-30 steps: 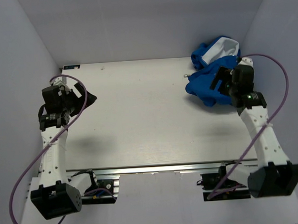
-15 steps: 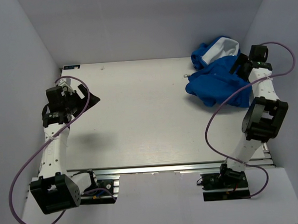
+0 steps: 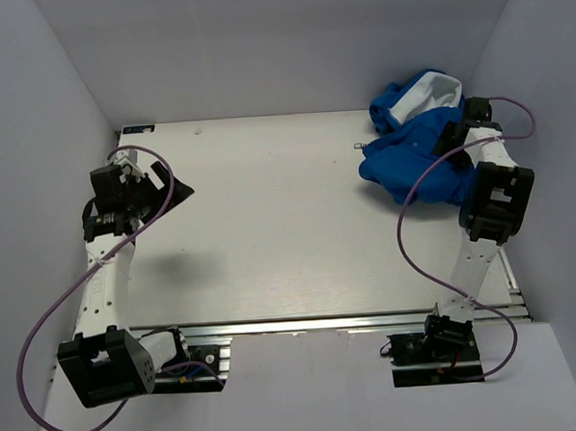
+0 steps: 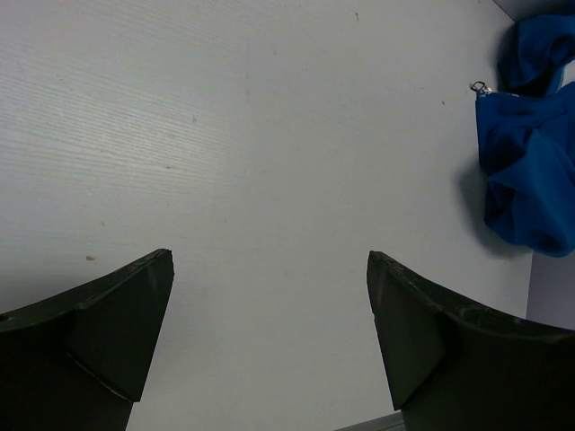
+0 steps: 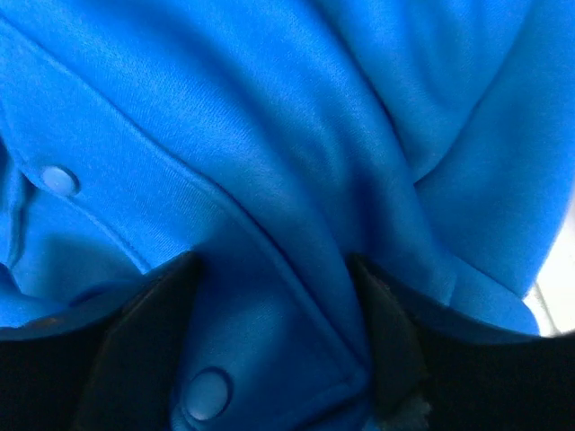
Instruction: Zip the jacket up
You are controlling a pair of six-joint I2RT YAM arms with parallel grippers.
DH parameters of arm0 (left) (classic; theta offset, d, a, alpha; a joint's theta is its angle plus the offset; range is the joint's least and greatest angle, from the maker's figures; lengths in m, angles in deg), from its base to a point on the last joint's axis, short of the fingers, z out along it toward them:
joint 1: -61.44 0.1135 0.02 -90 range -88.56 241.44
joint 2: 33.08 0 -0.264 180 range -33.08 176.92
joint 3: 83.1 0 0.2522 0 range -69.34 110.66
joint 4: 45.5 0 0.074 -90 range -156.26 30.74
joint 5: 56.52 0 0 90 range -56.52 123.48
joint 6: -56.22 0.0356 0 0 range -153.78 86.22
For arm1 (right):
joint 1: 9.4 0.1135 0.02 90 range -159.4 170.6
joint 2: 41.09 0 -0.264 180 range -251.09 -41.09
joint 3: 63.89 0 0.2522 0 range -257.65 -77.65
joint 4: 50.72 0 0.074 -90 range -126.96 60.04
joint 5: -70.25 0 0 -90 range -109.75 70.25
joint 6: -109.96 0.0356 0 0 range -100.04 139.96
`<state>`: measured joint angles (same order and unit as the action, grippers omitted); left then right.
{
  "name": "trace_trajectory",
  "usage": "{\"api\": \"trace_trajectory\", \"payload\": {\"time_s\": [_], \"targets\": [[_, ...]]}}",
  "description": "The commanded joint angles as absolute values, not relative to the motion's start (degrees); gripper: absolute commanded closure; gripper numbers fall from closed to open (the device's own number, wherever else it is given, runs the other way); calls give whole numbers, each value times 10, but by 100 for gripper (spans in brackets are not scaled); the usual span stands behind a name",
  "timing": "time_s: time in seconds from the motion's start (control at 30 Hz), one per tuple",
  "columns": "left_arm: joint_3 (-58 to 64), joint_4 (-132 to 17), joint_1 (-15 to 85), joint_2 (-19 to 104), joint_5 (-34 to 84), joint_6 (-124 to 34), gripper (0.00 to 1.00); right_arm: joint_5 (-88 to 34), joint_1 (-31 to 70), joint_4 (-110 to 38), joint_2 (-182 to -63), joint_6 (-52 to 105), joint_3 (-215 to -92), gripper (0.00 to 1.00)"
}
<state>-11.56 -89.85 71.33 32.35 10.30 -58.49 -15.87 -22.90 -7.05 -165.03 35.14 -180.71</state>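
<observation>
- While the left gripper (image 4: 269, 260) hung wide open above the table (image 3: 269, 226), holding nothing,
- the right gripper (image 5: 269, 265) pressed its parted fingers astride a fold of the jacket (image 3: 410, 156), far right.

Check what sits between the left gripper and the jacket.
Nothing but bare table lies between the left gripper and the jacket. This shows in both the top view and the left wrist view.

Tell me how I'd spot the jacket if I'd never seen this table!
Start at the white table and look to its far right corner, by the right arm. The jacket lies there in a crumpled heap. It is the only bright blue thing around, with a patch of white lining showing on its far side.
</observation>
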Motion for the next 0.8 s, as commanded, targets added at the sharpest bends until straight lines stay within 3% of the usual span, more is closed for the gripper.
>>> {"api": "trace_trajectory", "payload": {"time_s": [0.0,0.03,0.07,0.1,0.27,0.4,0.5,0.7,0.77], "targets": [[-97,-912,710,299,102,-587,2,-165,-205,-67,-1644,330,-1798,40],[-93,-918,711,285,105,-587,2,-171,-201,-68,-1638,324,-1796,54],[-91,-921,711,279,112,-587,2,-178,-199,-71,-1630,319,-1792,89],[-88,-933,711,272,114,-587,2,-202,-194,-76,-1618,316,-1790,100],[-90,-931,711,224,85,-589,2,-259,-160,-82,-1503,298,-1846,100],[-94,-930,711,192,61,-594,2,-254,-37,-16,-1456,227,-1991,100],[-85,-948,711,194,68,-594,2,-291,57,-21,-1412,217,-2010,100],[-71,-970,711,197,75,-598,2,-398,204,-66,-1322,210,-1982,100],[-70,-976,711,196,81,-598,2,-401,207,-100,-1249,243,-1861,100]]}}
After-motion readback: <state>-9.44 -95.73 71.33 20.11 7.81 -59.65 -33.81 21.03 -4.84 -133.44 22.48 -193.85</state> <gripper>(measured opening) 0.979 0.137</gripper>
